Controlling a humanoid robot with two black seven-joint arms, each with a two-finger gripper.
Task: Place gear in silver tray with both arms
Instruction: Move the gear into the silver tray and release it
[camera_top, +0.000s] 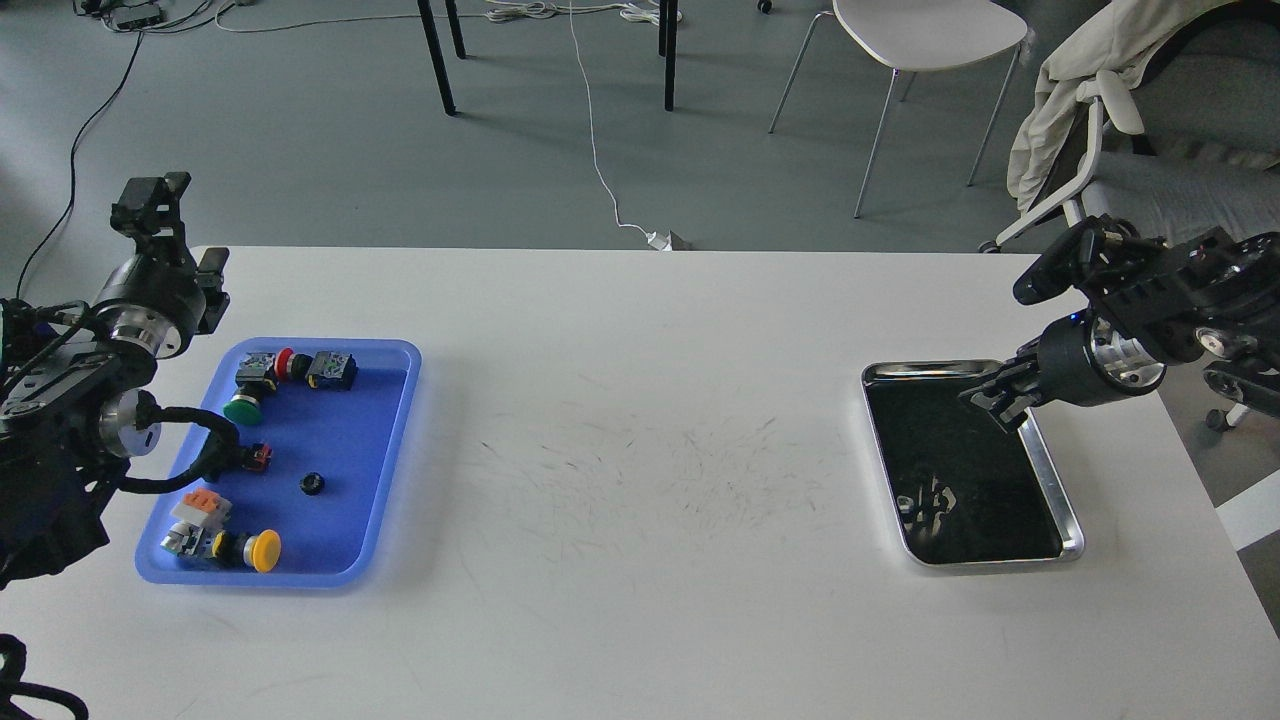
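The gear, a small black ring, lies in the blue plastic tray on the left of the table. The silver tray, shiny with a dark reflective bottom, lies on the right and holds nothing. My left gripper is raised above the table's far left corner, behind the blue tray and apart from the gear. My right gripper hovers over the silver tray's far right corner, pointing left and down. Both grippers are dark; the left one is open, but I cannot tell the right one's fingers apart. Neither visibly holds anything.
The blue tray also holds a green button, a yellow button, a red button and several small switch parts. A black cable of my left arm loops over its left side. Chairs stand beyond the table's far edge.
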